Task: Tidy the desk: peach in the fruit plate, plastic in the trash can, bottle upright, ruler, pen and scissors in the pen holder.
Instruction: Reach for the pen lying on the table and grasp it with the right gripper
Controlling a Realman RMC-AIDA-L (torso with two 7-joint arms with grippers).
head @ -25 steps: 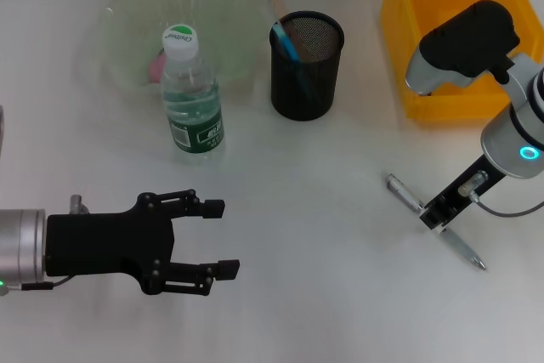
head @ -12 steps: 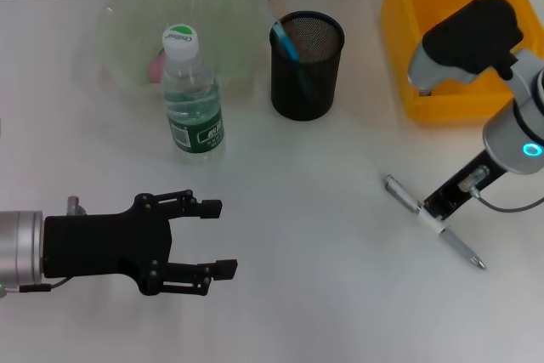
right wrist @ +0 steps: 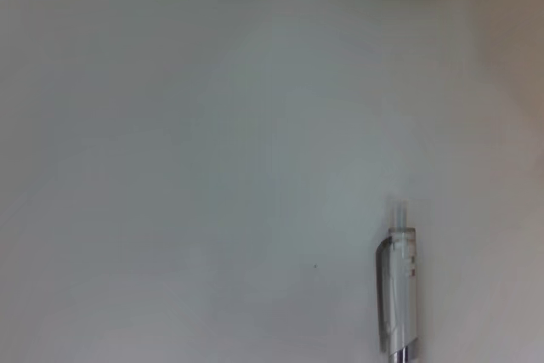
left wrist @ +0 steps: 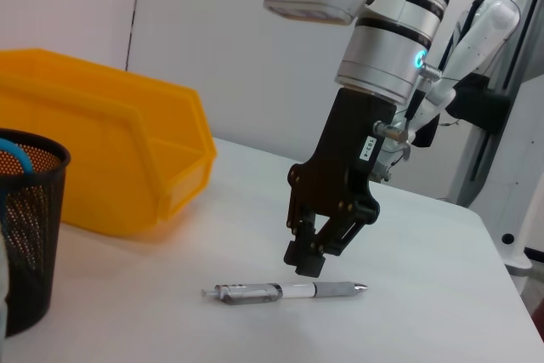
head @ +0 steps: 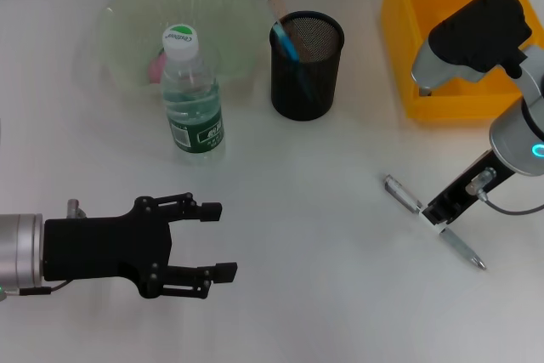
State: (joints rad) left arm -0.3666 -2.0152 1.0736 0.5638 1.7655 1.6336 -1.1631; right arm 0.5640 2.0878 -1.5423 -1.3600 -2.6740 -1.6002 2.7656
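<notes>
- My right claw (head: 435, 217) sits just over the middle of the silver-and-white click pen (head: 433, 222) on the white worktop (head: 323, 295); it has edged slightly right over the last second, the pen barely shifted.
- In the left wrist view its jaws are slightly parted just above the barrel, not pinching, so the grasp is still pending.
- My left claw (head: 212, 240) is spread, holding nothing, near left.
- Black mesh pen holder (head: 306, 65) stands far centre.
- Holder contents and the pink item in the clear green fruit plate (head: 127, 14) are hard to make out.

The right pincer (head: 441, 214) has edged slightly rightward above the pen (head: 433, 221).
</notes>
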